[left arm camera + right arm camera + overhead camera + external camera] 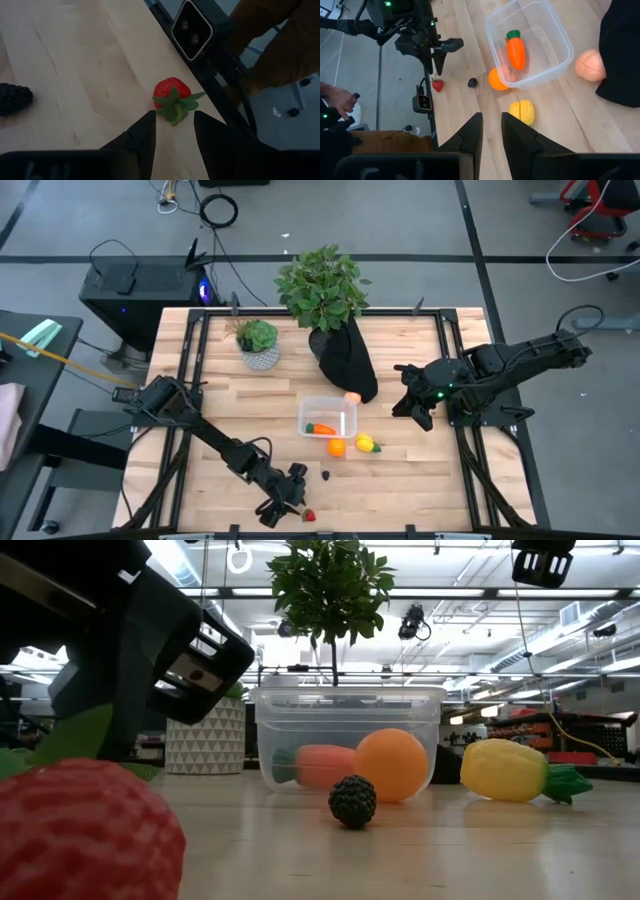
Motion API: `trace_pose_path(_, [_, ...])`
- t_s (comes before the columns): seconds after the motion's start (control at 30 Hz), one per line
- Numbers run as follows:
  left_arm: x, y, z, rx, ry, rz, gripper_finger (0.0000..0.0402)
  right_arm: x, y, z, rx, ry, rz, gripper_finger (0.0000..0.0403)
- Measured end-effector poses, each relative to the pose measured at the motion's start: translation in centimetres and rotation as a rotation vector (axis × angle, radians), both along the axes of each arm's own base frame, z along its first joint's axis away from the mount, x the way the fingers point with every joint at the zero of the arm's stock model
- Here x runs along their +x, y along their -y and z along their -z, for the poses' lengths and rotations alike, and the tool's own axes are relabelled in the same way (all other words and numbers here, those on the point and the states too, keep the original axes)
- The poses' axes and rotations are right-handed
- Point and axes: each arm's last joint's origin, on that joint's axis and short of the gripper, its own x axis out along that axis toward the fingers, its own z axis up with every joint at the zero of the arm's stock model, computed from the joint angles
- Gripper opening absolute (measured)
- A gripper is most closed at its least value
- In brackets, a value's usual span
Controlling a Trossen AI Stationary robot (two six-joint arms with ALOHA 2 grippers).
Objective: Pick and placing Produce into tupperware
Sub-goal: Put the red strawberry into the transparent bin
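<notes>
Wooden slat bench (400, 480) in a big open lab, two potted plants and a black cloth toward the far side, with the tupperware (329, 417) sitting about mid-bench. So far it's only got the carrot (321, 429) inside; the orange (336, 447) and the yellow piece (367, 444) are parked just beside its near wall, the peach-coloured ball (352, 397) is at its far corner by the cloth, and the tiny dark piece (326, 474) sits a bit nearer. What matters right now is the strawberry (171, 92) down at the near edge: the left hand (173, 125) is right over it, fingers parted a little, and the berry lies just ahead of the tips with its green leafy end pointing back into the gap. My read is it only needs to push forward a touch before closing. Left arm is clearly the nearer one; the right hand (491, 127) just hangs out at the right side, slightly open, holding nothing.
</notes>
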Motion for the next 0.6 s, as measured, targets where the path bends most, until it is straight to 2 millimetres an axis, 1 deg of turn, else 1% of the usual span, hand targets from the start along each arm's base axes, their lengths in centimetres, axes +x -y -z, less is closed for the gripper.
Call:
trace_pose_path(0.23, [0.1,0.1,-0.1,0.000,0.020,0.013,0.0146,0.0,0.0,0.0,0.000,0.000,0.000,0.0078])
trace_pose_path(0.37, [0.2,0.2,0.7,-0.007,0.014,0.022,0.0148,0.0,0.0,0.0,0.000,-0.001,0.000,0.0078])
trace_pose_path(0.43, [0.2,0.2,1.0,-0.002,-0.002,0.022,0.0147,0.0,0.0,0.0,0.000,0.001,0.000,0.0078])
trace_pose_path(0.6, [0.4,0.1,0.8,-0.009,0.008,0.017,0.0139,0.0,0.0,0.0,0.002,0.002,0.001,0.0078])
